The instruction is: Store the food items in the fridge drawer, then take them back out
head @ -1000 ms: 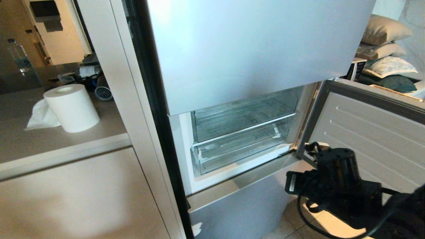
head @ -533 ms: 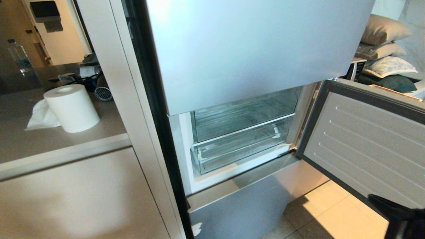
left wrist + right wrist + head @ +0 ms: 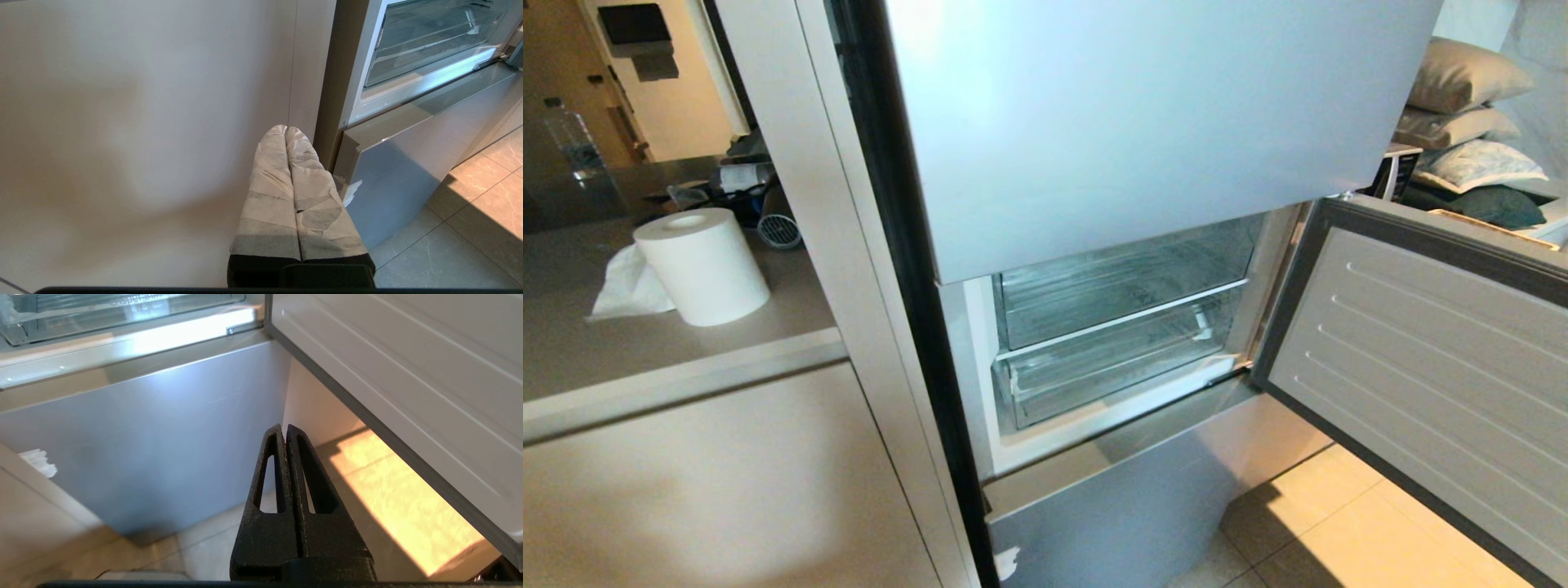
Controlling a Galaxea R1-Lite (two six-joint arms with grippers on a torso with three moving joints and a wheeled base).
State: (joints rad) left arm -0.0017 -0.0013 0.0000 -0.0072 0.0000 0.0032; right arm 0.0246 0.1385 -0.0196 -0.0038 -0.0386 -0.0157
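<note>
Right hand (image 3: 287, 430), black with slotted fingers pressed flat together and holding nothing, hangs low before the closed silver lower door (image 3: 155, 437) of the fridge, above the tiled floor (image 3: 392, 498), just beside the underside edge of the open middle door (image 3: 408, 375). Left hand (image 3: 287, 131), its fingers wrapped in pale tape and likewise pressed together and empty, hangs in front of the beige cabinet panel (image 3: 143, 122), near the fridge's left edge. Neither hand appears in the head view. In the open compartment the fridge drawer (image 3: 1111, 371), transparent with a whitish chipped front corner at its left, sits pushed in below a second clear bin (image 3: 1123, 282); no red fruit shows in either. On the surface (image 3: 572, 351) left of the fridge stands a paper towel roll (image 3: 701, 265), with a crumpled tissue (image 3: 625, 284) touching it
</note>
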